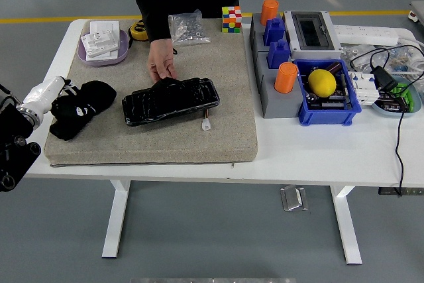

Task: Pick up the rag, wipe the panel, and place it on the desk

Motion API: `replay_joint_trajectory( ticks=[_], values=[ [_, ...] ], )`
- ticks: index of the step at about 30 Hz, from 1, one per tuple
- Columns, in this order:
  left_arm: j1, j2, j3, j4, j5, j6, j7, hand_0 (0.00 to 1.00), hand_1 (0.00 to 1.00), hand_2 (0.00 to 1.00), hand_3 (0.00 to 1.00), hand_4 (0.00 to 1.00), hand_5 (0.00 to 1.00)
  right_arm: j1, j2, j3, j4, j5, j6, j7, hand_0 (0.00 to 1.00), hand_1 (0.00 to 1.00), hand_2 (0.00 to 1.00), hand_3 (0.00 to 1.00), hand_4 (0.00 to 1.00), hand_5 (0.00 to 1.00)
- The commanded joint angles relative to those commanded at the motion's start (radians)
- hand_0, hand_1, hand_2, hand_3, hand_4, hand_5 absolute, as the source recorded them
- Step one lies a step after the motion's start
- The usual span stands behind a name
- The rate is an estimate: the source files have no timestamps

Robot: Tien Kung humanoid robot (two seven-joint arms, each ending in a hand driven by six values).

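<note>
At the table's nine o'clock edge the left arm comes in low, and its left hand (68, 112), black and hard to separate from the cloth, lies against the black rag (88, 97) on the tan mat (165, 144); whether its fingers are curled on the rag or merely lying on it cannot be told. The rag lies bunched at the mat's nine o'clock side, just beside the glossy black panel (170, 100), which lies near the mat's middle, tilted slightly. At the panel's twelve o'clock edge a person's hand (161, 63) reaches down from the far side, fingertips touching the panel's rim. Toward three o'clock, off the mat, a blue bin (328, 112) holds a lemon (322, 82).
</note>
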Motion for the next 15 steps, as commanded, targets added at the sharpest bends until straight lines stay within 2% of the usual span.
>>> replay_joint_trajectory(
  ticks=[4,5,15],
  values=[
    [0.000,0.002,-0.002,0.000,-0.006,0.001,0.003,0.312,0.225,0.439,0.356,0.168,0.002,0.000,0.002,0.002,0.000,-0.001,-0.001,0.000,0.698,0.674,0.687,0.590,0.930,0.455],
    [0.000,0.002,-0.004,0.001,-0.008,0.004,0.003,0.317,0.221,0.442,0.355,0.227,0.002,0.000,0.002,0.002,0.000,-0.001,-0.001,0.001,0.700,0.675,0.686,0.589,0.930,0.455],
    [0.011,0.009,-0.035,0.000,-0.064,0.026,-0.012,0.321,0.221,0.441,0.355,0.251,0.002,-0.003,0.004,0.003,-0.001,0.002,-0.002,0.002,0.699,0.675,0.686,0.590,0.930,0.454]
  ],
)
